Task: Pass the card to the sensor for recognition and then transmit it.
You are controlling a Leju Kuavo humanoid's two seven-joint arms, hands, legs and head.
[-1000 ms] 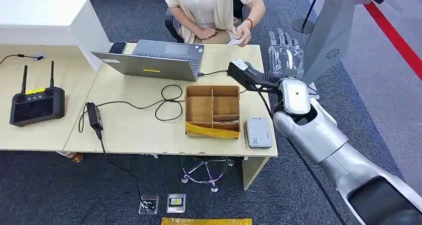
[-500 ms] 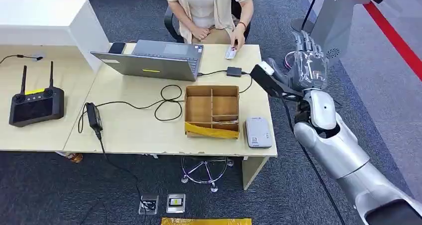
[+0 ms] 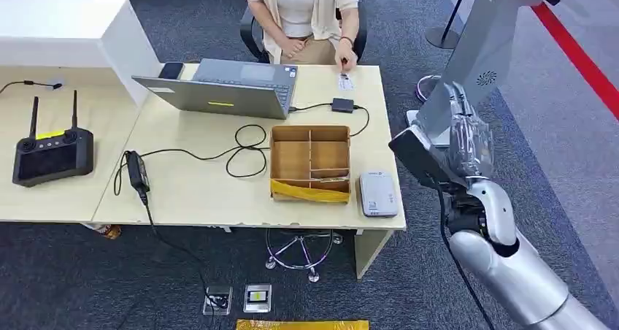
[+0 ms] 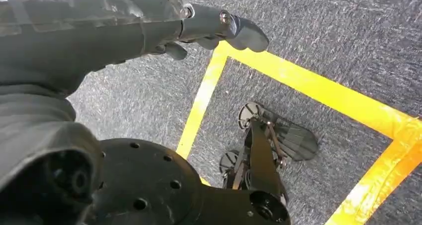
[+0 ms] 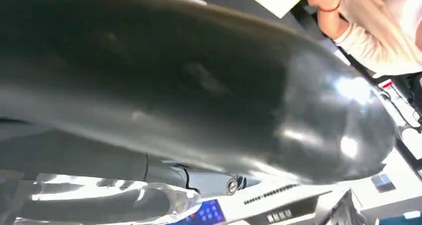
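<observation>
Card down at the far edge, right hand up beside the desk

The right hand (image 3: 467,136) is raised off the desk's (image 3: 197,191) three o'clock side, fingers straight and apart, nothing in it. The card (image 3: 346,81) lies at the desk's one o'clock edge under a person's hand (image 3: 345,58); the reader (image 3: 379,194) sits at five o'clock beside the box (image 3: 311,162). The left hand (image 4: 124,31) hangs over carpet, fingers extended, empty.

Table (image 3: 204,198) with laptop (image 3: 226,89), box (image 3: 311,162).
</observation>
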